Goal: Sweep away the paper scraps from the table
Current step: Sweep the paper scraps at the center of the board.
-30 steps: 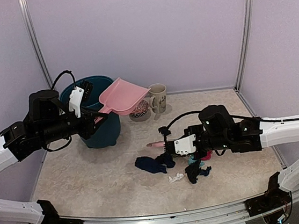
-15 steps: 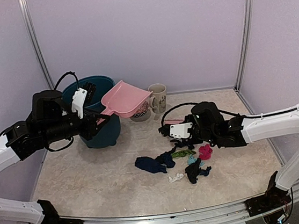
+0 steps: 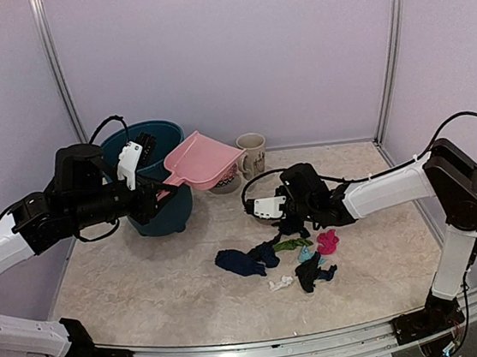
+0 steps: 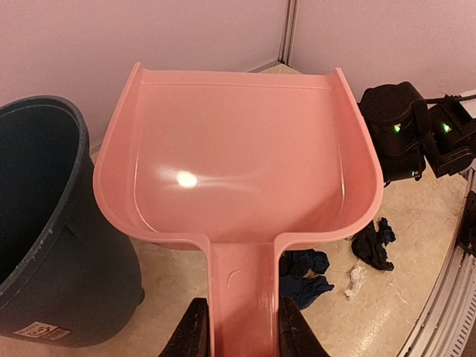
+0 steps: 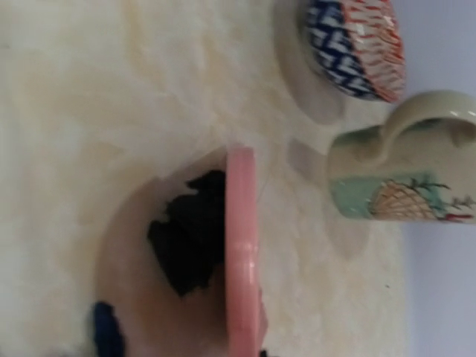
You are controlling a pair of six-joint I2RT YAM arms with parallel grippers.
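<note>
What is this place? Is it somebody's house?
Probably not a house: it looks like a robot test booth. Plain lilac wall panels box in a table, two robot arms are bolted by its front rail, and paper scraps lie set out for sweeping.

Your right wrist view is blurred; the brush (image 5: 242, 245) runs off its bottom edge, the mug (image 5: 394, 186) off its right. From above, the dustpan (image 3: 197, 159) hides most of the bowl (image 3: 227, 180).
</note>
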